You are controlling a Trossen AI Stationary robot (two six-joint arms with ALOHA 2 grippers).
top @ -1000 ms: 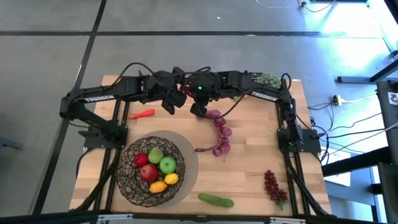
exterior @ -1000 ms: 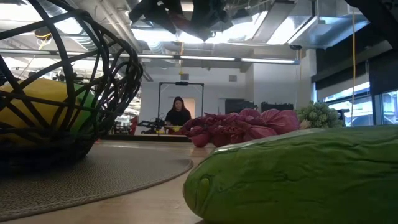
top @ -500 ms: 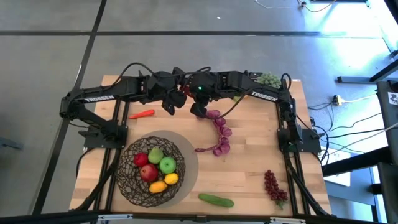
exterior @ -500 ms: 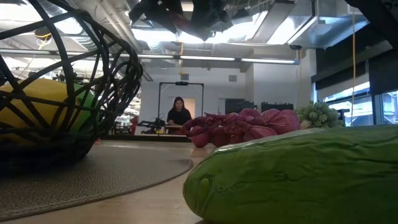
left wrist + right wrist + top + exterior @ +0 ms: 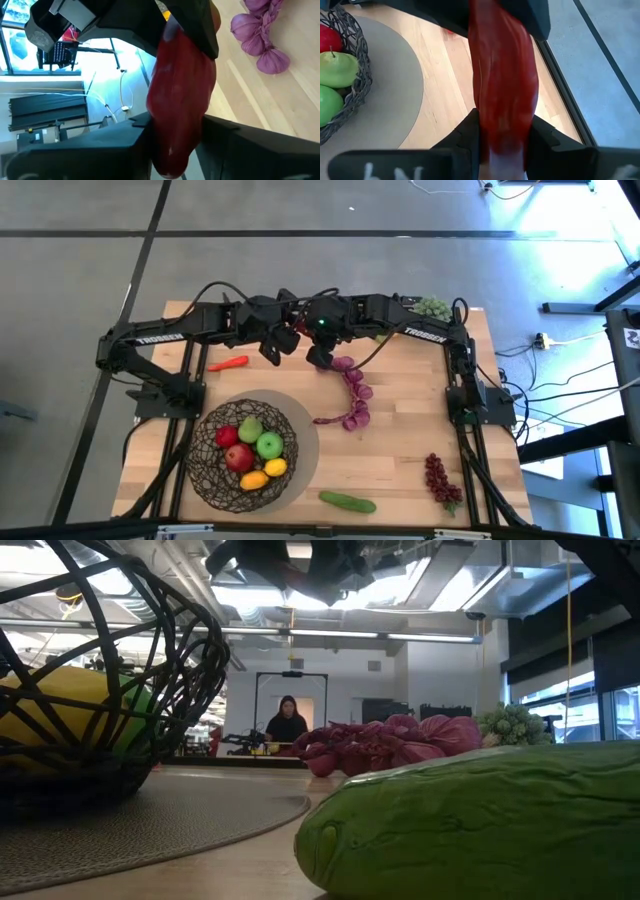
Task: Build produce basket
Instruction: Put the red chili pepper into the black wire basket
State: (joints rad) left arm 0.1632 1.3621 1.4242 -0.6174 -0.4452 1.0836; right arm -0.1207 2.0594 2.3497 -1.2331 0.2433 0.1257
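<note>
A long red pepper [image 5: 298, 327] hangs in the air above the table's far middle, between my two grippers. My left gripper [image 5: 288, 335] comes at it from the table's left and my right gripper [image 5: 308, 330] from the right. Both are shut on it. In the left wrist view the pepper [image 5: 180, 100] runs from my left gripper [image 5: 172, 137] up into the other one. The right wrist view shows the pepper [image 5: 505, 85] above my right gripper [image 5: 504, 137]. The wire basket [image 5: 203, 442], with apples and yellow and orange fruits in it, stands on a grey round mat [image 5: 305, 435] at the near left. My left gripper pinches one end of the pepper [image 5: 172, 150] between its two fingers [image 5: 127, 135], slanting down from the table's left. The pepper is lifted clear of the table. My right gripper pinches the pepper's other end [image 5: 504, 142] between its two fingers [image 5: 465, 132], slanting down from the table's right. The pepper spans from one gripper to the other.
A red chili [image 5: 228, 363] lies at the far left and a purple bunch [image 5: 352, 392] at the middle. Green grapes [image 5: 432, 307] sit at the far right corner and dark-red grapes [image 5: 438, 478] at the near right. A cucumber [image 5: 348, 501] lies by the near edge.
My left gripper's fingers have drawn together onto the red pepper, which my right gripper keeps holding. Neither arm has shifted, and the pepper stays where it was in the air.
</note>
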